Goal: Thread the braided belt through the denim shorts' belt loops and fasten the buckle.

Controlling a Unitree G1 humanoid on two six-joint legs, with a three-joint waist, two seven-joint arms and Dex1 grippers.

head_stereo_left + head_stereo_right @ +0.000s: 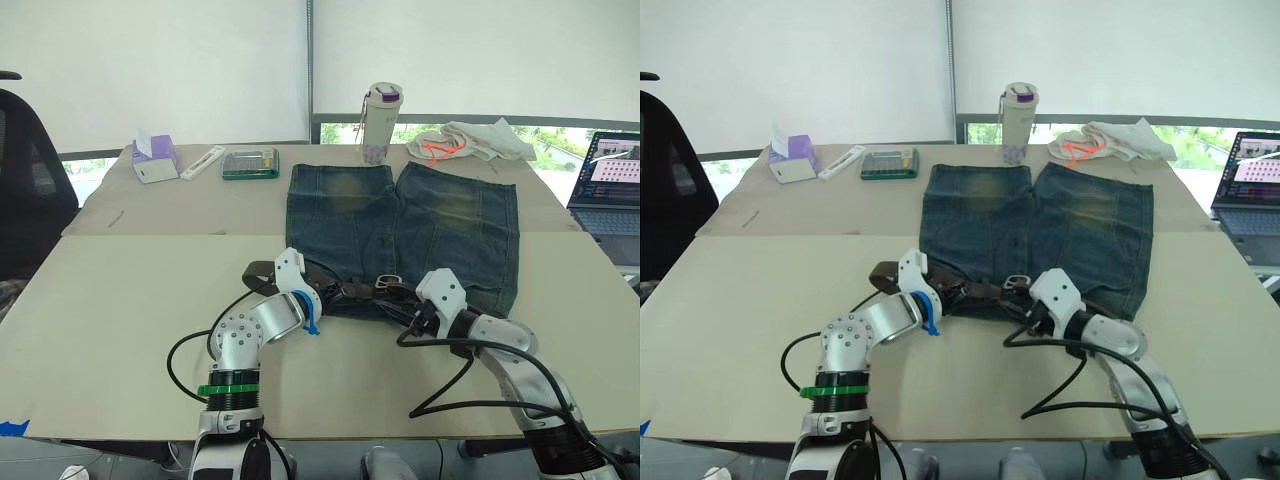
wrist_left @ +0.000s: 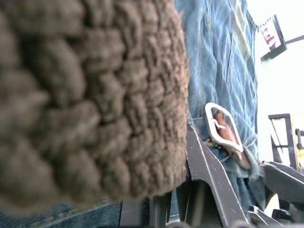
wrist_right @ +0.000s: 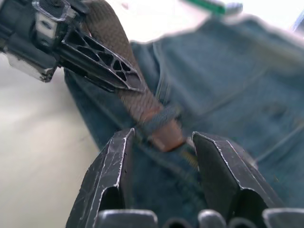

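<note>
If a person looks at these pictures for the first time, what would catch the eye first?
Probably the denim shorts, spread flat in the middle of the table, waistband toward the robot. Both pincers meet at that waistband: the left pincer is shut on the brown belt, while the right pincer stands open around a belt loop. The silver buckle lies between them.

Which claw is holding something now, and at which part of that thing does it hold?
The left claw grips the braided belt along its strap, away from the buckle. The right claw is open over the waistband of the denim shorts, holding nothing.
</note>
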